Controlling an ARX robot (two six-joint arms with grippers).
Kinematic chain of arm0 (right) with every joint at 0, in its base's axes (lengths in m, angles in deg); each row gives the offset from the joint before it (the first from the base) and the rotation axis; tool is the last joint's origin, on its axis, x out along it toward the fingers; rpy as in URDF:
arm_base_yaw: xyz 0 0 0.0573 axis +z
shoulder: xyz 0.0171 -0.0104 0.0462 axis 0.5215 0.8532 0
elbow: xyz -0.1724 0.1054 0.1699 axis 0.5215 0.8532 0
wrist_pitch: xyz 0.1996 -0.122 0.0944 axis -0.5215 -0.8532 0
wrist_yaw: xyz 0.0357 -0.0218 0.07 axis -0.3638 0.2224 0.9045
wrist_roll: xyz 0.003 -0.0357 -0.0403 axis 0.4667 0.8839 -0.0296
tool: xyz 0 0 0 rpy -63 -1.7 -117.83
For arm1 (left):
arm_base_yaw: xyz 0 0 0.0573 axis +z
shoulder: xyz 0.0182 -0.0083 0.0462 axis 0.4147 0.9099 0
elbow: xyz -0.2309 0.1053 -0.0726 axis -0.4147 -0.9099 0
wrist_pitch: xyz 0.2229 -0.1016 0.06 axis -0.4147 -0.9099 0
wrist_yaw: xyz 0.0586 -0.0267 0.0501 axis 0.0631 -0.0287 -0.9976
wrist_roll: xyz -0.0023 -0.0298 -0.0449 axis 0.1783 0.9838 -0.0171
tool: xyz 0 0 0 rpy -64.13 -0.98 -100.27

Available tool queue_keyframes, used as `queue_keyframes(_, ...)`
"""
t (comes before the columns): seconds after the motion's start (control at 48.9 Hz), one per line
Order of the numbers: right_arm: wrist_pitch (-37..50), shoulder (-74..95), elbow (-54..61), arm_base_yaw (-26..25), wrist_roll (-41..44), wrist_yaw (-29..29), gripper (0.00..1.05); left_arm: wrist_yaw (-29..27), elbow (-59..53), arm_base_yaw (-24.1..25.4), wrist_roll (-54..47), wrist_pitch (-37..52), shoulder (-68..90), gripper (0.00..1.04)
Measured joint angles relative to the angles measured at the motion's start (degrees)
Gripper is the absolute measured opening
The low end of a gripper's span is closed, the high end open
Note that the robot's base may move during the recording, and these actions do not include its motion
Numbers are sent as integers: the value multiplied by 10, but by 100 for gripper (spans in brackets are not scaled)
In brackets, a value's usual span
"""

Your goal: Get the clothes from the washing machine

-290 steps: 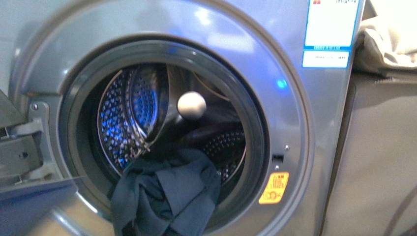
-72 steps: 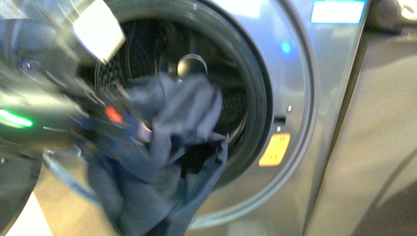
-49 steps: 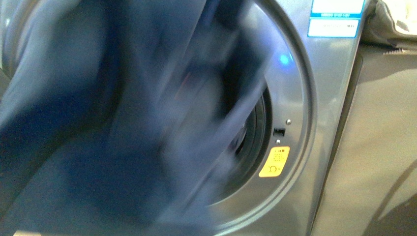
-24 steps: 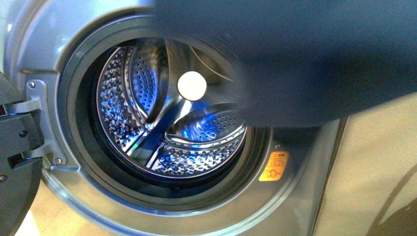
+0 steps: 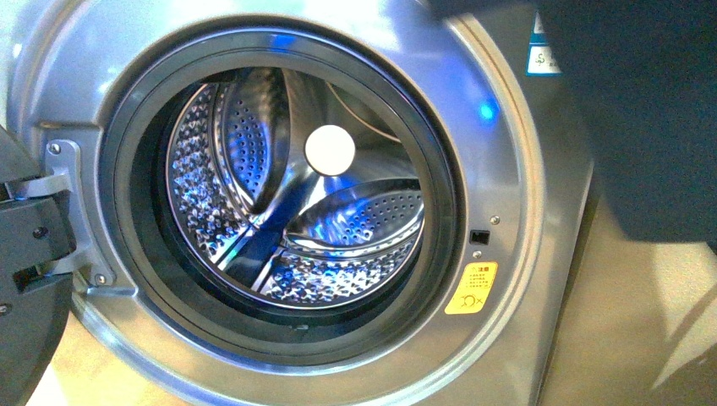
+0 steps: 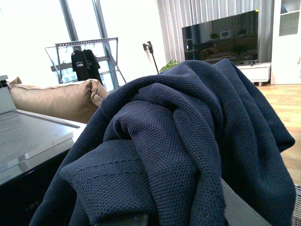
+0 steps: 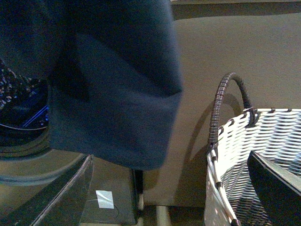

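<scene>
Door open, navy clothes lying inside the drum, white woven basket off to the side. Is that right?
Not quite. The front view shows the drum empty of fabric; the navy clothes hang outside the washing machine, in front of its upper right corner. The door is open, and the white woven basket is off to the side.

Matt knitted clothes point(image 6: 188, 141), glossy metal washing machine point(image 5: 507, 169), woven basket point(image 7: 268, 136)
</scene>
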Motion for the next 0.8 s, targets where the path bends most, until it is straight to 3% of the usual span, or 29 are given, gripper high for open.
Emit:
queue_keyframes(0.02,1,0,0,-1,-2,5,97,0,0,0,0,0,0,17)
queue_keyframes(0.061,28,13,0,-26,-26,87,97,0,0,0,0,0,0,17)
queue_keyframes(0.082,39,19,0,-36,-35,100,97,0,0,0,0,0,0,17)
queue_keyframes(0.123,83,43,0,-75,-76,215,97,0,0,0,0,0,0,17)
queue_keyframes(0.184,132,81,-1,-112,-118,314,97,0,0,0,0,0,1,17)
queue_keyframes(0.287,219,161,-20,-135,-175,402,97,0,0,0,0,0,1,17)
queue_keyframes(0.532,386,324,-133,-95,-218,391,97,0,0,0,0,0,1,17)
queue_keyframes(0.798,388,391,-233,21,-181,362,97,0,0,0,0,0,1,17)
